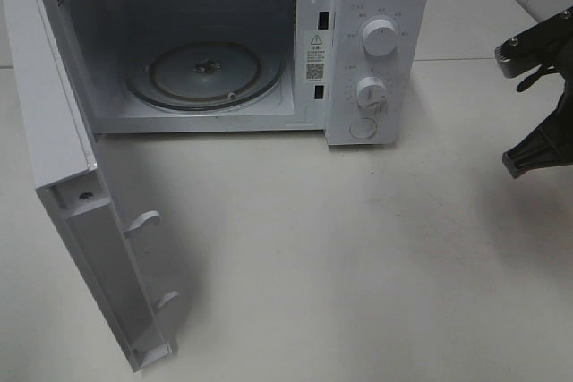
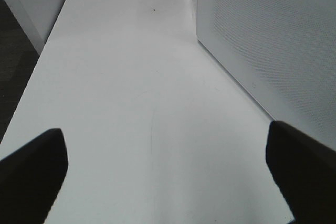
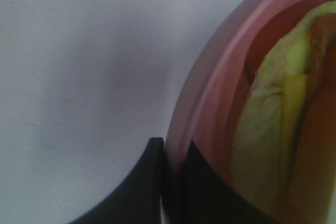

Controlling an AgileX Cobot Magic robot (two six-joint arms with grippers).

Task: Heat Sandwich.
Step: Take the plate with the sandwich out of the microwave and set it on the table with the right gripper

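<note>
On the left of the desk (image 1: 295,248) the microwave door (image 1: 81,221) stands wide open, swung out toward me, and its lower corner comes far forward. My left fingers (image 2: 168,177) are spread wide and hold nothing; they hover low over the bare desk beside the perforated side wall (image 2: 262,40) of the microwave (image 1: 376,6). Further right, the chamber is open and the glass turntable (image 1: 206,73) lies bare inside.

At the right edge, my right gripper (image 3: 170,182) is only partly seen from above. In the wrist view its fingers are pinching the rim of the pink plate (image 3: 210,93), one finger outside and one inside. The sandwich (image 3: 278,119) lies on this plate, its yellow-green filling close to the inner finger.

I judge the grip to be the weak point: the plate is held only at one edge, so it could tilt and the sandwich could slide off. Also, the plate may strike the door frame when entering.
</note>
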